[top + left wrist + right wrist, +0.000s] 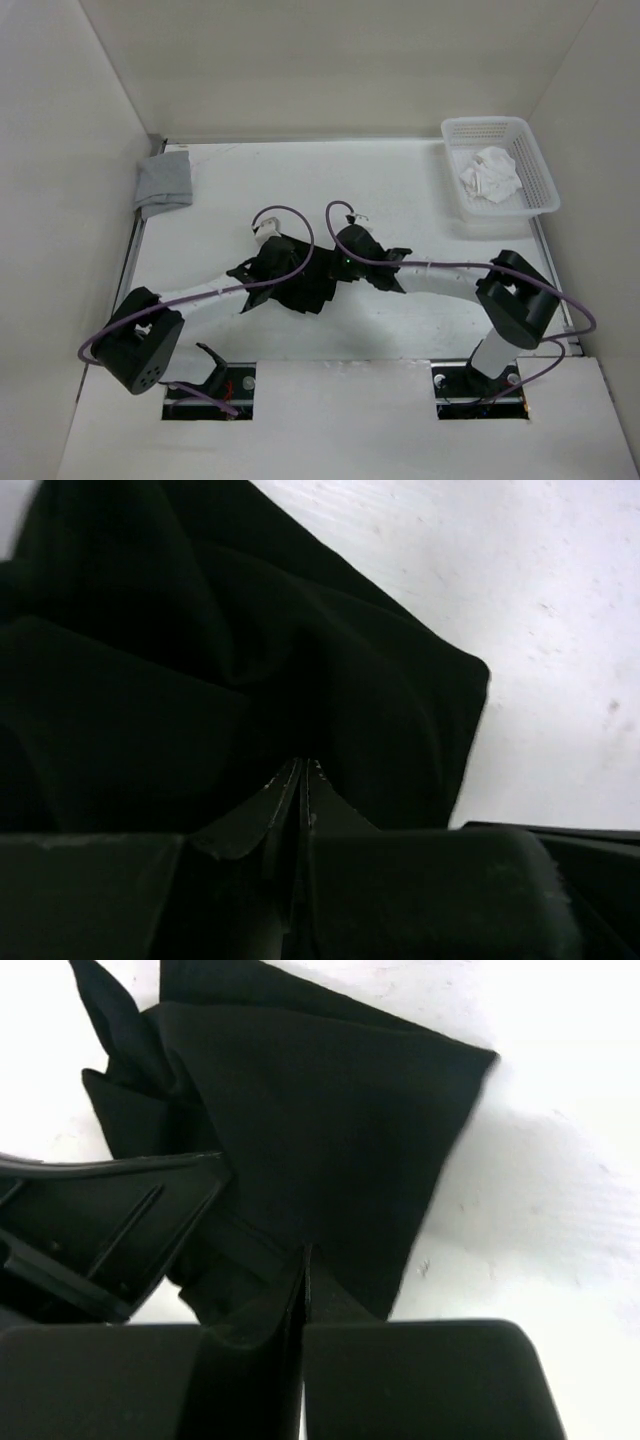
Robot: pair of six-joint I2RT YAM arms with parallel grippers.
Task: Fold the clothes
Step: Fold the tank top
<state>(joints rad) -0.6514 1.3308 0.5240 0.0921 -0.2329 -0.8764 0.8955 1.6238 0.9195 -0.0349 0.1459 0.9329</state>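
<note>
Beneath the left hand point(303, 770), the clothes point(312, 290) lie part-hidden.

Garment point(310, 290) lying at table point(400, 190) centre, folded cloth point(165, 180) sitting at far left corner, basket point(505, 210) standing far right, crumpled cloth point(490, 172) resting inside it.

- The black garment point(320, 1130) is looking like soft, thin, matt cloth, creasing into smooth folds.
- The table point(400, 190) is showing a white, matt top, faintly scuffed.
- The basket point(545, 190) is looking like white latticed plastic.
- The white cloth point(490, 172) is looking soft and rumpled.
- The grey cloth point(165, 182) is looking soft and matt.
- The left gripper point(303, 765) and right gripper point(305, 1255) are showing matt black plastic, their 2 tips worn pale at the edges.
- The purple cable point(283, 208) is showing a smooth sheath.
</note>
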